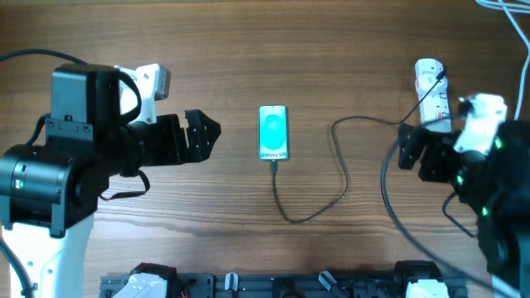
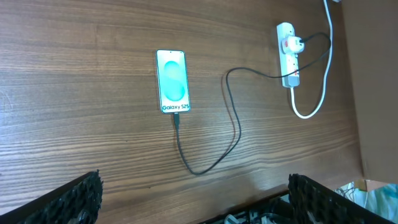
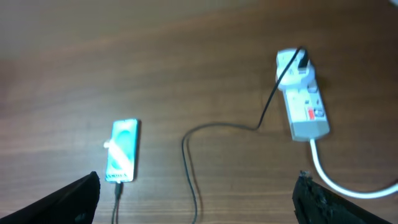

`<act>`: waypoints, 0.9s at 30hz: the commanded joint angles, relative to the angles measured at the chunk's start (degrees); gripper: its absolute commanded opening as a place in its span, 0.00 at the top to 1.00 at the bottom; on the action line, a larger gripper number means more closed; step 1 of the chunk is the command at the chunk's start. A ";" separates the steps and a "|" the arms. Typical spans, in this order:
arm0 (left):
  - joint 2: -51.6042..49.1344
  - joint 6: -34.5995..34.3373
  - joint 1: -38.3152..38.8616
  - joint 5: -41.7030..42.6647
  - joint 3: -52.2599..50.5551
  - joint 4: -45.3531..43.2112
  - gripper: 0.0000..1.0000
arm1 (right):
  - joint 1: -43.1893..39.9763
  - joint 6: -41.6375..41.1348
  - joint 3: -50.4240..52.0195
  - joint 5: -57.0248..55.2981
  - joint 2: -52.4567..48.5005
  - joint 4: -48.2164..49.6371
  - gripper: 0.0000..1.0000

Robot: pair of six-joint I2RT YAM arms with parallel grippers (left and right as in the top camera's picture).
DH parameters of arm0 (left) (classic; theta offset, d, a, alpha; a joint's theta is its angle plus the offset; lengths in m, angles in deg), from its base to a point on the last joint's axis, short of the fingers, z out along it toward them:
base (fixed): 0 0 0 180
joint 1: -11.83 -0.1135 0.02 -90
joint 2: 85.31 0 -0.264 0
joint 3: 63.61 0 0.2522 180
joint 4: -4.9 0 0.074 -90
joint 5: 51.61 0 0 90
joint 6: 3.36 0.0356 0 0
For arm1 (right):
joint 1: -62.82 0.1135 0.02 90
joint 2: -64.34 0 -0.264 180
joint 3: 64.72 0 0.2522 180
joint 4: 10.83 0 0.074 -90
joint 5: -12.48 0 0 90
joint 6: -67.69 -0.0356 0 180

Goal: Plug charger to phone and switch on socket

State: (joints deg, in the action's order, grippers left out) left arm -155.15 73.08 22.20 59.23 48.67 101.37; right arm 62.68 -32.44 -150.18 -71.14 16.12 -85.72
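Note:
The phone point(image 1: 273, 132) lies flat mid-table with its cyan screen lit; it also shows in the left wrist view point(image 2: 172, 81) and the right wrist view point(image 3: 122, 150). The thin black charger cable point(image 1: 331, 178) has its plug tip in the phone's near end point(image 2: 176, 119) and curves round to the white socket strip point(image 1: 431, 91) at the back right, where its adapter sits point(image 2: 294, 43). The socket also shows in the right wrist view point(image 3: 303, 104). My left gripper point(image 1: 201, 135) is open and empty, left of the phone. My right gripper point(image 1: 407, 147) is open and empty, just in front of the socket.
The socket's thick white lead point(image 2: 317, 93) loops round on the table towards the back right. The table's right edge point(image 2: 351, 112) lies just beyond the socket. A black rail with fittings point(image 1: 273, 285) runs along the front edge.

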 commanded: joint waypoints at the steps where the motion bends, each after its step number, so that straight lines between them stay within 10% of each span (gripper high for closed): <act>1: -0.02 1.16 -0.22 -0.15 0.07 -0.11 0.00 | 0.31 1.22 0.22 -0.33 2.95 0.44 0.00; 27: -0.02 1.16 -0.22 -0.13 0.07 -0.13 0.00 | 1.57 2.47 42.32 9.20 33.57 36.68 0.00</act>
State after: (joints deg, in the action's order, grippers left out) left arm -155.15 73.08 22.20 59.23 48.67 101.37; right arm 62.83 -31.35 -111.45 -63.32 46.72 -52.10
